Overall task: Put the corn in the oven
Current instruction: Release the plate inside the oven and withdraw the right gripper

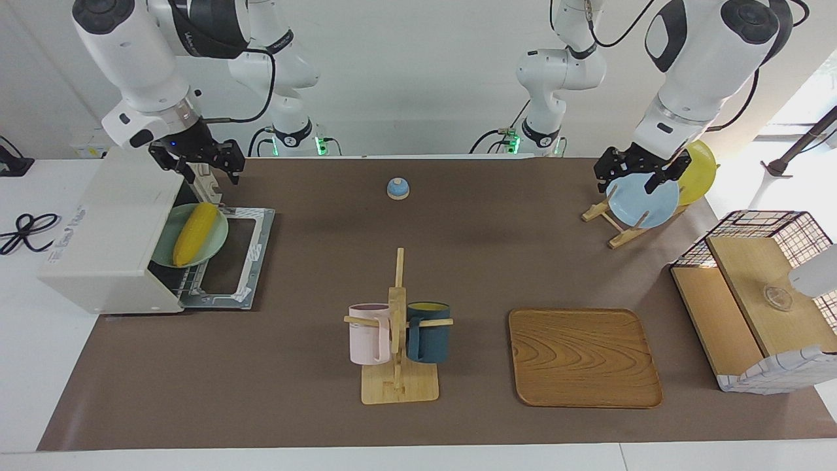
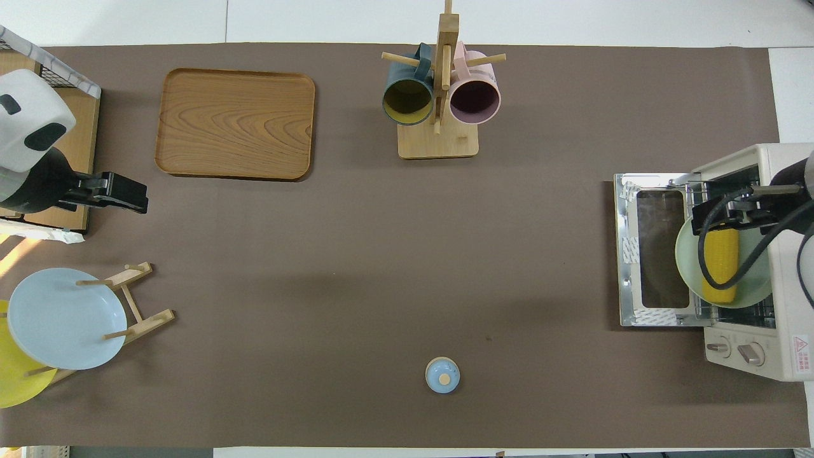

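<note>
The yellow corn (image 1: 195,233) lies on a pale green plate (image 1: 219,243) that sits on the wire rack in the mouth of the off-white oven (image 1: 104,229), at the right arm's end of the table. The oven's door (image 1: 243,258) is dropped flat open. My right gripper (image 1: 210,171) hangs open well above the corn, holding nothing. From overhead the corn (image 2: 718,262) shows partly under that gripper (image 2: 731,213) and its cable. My left gripper (image 1: 629,180) waits open clear of the blue plate (image 1: 644,203) in the plate rack.
A wooden mug rack (image 1: 397,327) with a pink and a dark blue mug stands mid-table, a wooden tray (image 1: 584,356) beside it. A small blue lid (image 1: 397,188) lies nearer the robots. A yellow plate (image 1: 698,171) shares the rack. A wire basket (image 1: 758,294) sits at the left arm's end.
</note>
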